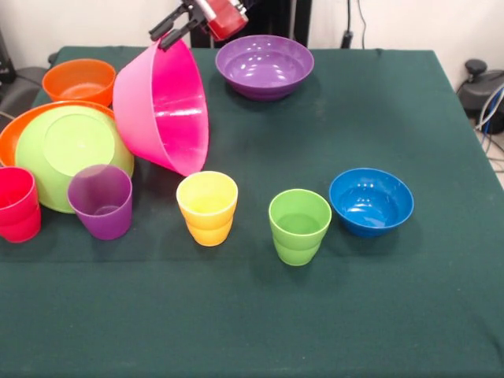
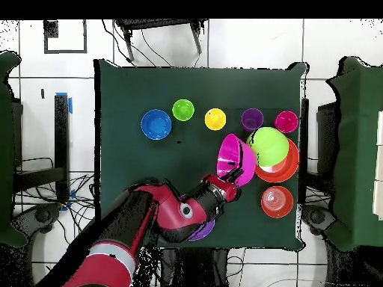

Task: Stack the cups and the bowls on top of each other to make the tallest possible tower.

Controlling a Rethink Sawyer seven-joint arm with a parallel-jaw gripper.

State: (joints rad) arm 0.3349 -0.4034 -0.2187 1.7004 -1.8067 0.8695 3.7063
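Note:
My gripper [image 1: 175,28] is shut on the upper rim of the big pink bowl [image 1: 161,106], which hangs tipped on its side, with its lower rim close to the cloth by the yellow cup [image 1: 207,207]. From above, the gripper [image 2: 238,177] holds the pink bowl [image 2: 236,158] beside the lime green bowl [image 2: 269,146]. The lime green bowl [image 1: 67,153] lies upside down in the large orange bowl [image 1: 16,134]. The red cup [image 1: 16,203], purple cup [image 1: 101,201] and green cup [image 1: 299,226] stand upright in a row with the yellow one. No tower stands.
The purple bowl [image 1: 264,65] sits at the far side beside my arm. The small orange bowl [image 1: 79,80] is at the far left and the small blue bowl [image 1: 370,201] sits right of the green cup. The dark green cloth [image 1: 354,315] covers the table.

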